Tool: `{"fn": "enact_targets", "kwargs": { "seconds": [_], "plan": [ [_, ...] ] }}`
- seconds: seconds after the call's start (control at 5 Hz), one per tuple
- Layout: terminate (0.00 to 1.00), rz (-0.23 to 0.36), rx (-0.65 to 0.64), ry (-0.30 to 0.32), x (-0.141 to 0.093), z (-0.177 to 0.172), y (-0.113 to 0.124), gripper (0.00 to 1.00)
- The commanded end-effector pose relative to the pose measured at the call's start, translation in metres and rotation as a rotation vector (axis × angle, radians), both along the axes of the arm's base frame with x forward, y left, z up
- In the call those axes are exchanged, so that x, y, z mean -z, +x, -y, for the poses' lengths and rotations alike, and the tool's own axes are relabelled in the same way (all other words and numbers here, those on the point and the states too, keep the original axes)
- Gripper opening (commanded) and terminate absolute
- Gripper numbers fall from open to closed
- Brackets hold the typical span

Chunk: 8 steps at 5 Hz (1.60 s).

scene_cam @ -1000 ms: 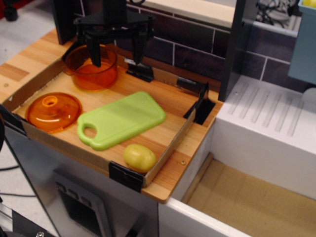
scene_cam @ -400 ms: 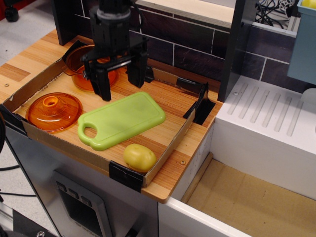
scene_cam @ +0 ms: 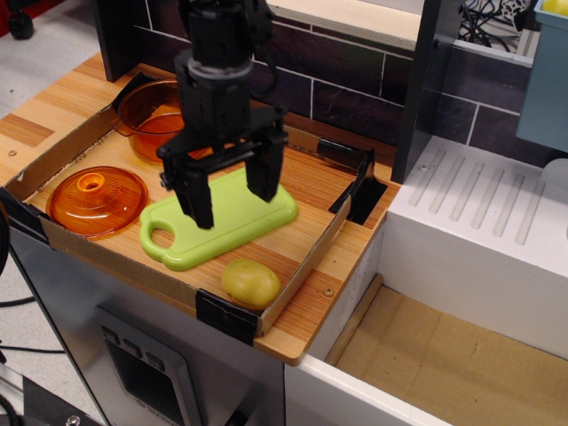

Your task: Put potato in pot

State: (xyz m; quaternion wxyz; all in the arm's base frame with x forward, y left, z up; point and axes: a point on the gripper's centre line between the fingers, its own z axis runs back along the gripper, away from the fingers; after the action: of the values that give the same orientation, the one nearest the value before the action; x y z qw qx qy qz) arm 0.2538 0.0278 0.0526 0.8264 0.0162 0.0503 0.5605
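Note:
The pale yellow-green potato (scene_cam: 249, 282) lies at the front right corner of the wooden tray, just in front of the green cutting board (scene_cam: 232, 226). The transparent orange pot (scene_cam: 156, 117) stands at the tray's back left, partly hidden by my arm. My black gripper (scene_cam: 233, 197) is open and empty, fingers pointing down, hanging over the cutting board. It is behind and a little left of the potato, well apart from it.
The flat orange lid (scene_cam: 96, 201) with a knob lies at the tray's left front. The tray has low cardboard walls (scene_cam: 302, 275). A dark tiled back wall (scene_cam: 355, 98) stands behind. A white sink and drainer (scene_cam: 488, 231) lie to the right.
My gripper has moved from above the pot forward and right, over the cutting board, nearer the potato, and lower. It stays open. The potato, pot and lid have not moved.

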Motion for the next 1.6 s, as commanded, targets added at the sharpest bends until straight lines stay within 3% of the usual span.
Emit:
{"fn": "enact_targets", "kwargs": {
  "seconds": [0.0,0.4,0.6,0.8,1.0,1.2,1.4],
  "plan": [
    [0.0,0.028,-0.02,-0.003,-0.009,0.022,-0.004,1.0],
    [0.0,0.034,-0.084,0.032,0.013,0.036,-0.016,1.0],
    [0.0,-0.015,-0.111,0.061,0.03,0.043,-0.02,1.0],
    [0.0,0.033,-0.127,0.085,0.043,0.041,-0.022,1.0],
    [0.0,0.04,-0.129,0.095,0.052,0.041,-0.021,1.0],
    [0.0,0.044,-0.112,0.083,0.057,0.041,-0.023,0.0],
    [0.0,0.063,-0.117,0.059,0.048,0.035,-0.023,0.0]
  ]
}}
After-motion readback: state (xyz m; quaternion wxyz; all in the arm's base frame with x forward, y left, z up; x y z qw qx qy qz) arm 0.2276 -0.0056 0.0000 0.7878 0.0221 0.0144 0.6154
